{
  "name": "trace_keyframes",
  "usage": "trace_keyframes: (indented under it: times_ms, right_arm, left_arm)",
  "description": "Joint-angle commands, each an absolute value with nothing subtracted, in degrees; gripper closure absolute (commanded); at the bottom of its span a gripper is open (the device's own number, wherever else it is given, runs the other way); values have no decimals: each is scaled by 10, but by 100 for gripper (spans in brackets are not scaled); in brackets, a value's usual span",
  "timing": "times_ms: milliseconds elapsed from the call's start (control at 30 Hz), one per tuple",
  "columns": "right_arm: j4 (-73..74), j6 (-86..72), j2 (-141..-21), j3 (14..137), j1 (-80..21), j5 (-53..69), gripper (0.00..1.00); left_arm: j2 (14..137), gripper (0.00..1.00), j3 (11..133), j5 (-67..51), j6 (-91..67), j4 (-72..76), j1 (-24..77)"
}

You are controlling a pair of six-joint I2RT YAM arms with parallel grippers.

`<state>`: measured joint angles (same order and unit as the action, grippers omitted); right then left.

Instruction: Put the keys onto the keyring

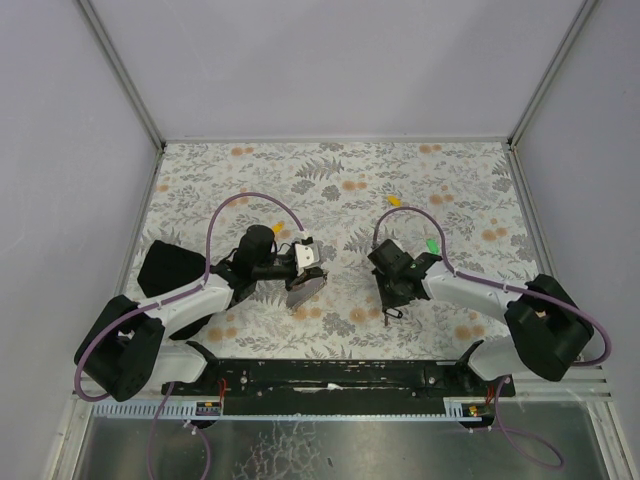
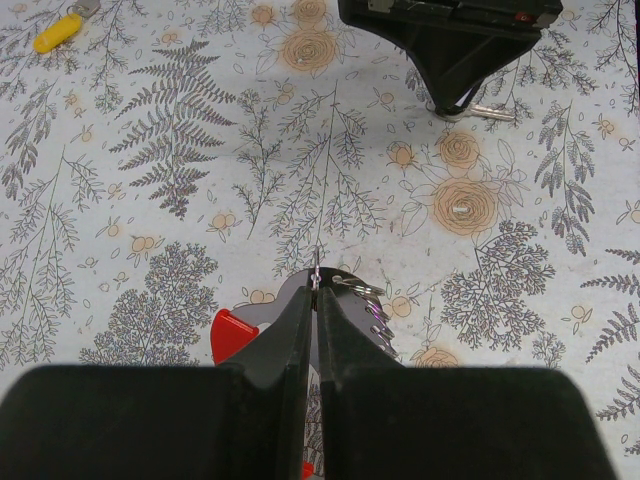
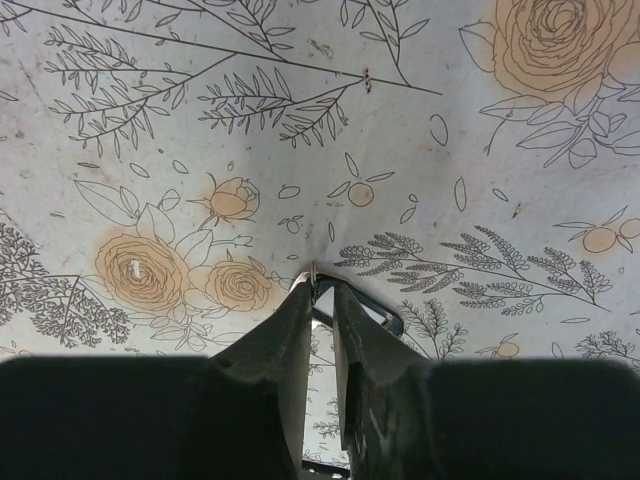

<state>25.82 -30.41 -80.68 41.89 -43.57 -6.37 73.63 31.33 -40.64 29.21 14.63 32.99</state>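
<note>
Keyring first: where does it sit?

At the tips of the left gripper, left of the middle of the floral table. Its grey fan-shaped piece and a red part show under the fingers. The thin wire ring is pinched between them, so those jaws are clenched on the keyring.

And the right gripper?

Nose down on the floral table, well apart from the keyring. A narrow slit stands between its fingers, with a sliver of bright metal at the very tips. Whether it grips that metal, I cannot tell.

Which key is that?

The black-headed key, lying right at those fingers.

Other keys?

The yellow-headed key lies farther back. The green-headed key is just beside the right arm, and the orange-headed key is beside the left wrist.
</note>
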Motion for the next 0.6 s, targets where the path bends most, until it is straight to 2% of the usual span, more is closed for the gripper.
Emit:
trace_keyframes:
  times_ms: [0, 200, 400, 500, 567]
  right_arm:
    - [256, -317, -821, 446, -441, -66, 80]
    - [262, -336, -846, 456, -441, -92, 84]
    - [273, -379, -855, 465, -441, -176, 93]
    - [281, -399, -858, 473, -440, -211, 91]
    - [279, -400, -856, 478, -440, -213, 87]
  left_arm:
    - [732, 100, 319, -409, 289, 178, 329]
    - [730, 100, 318, -409, 289, 178, 330]
    - [730, 100, 319, -411, 289, 178, 330]
    - [728, 100, 318, -411, 289, 177, 330]
    - [728, 100, 318, -412, 289, 177, 330]
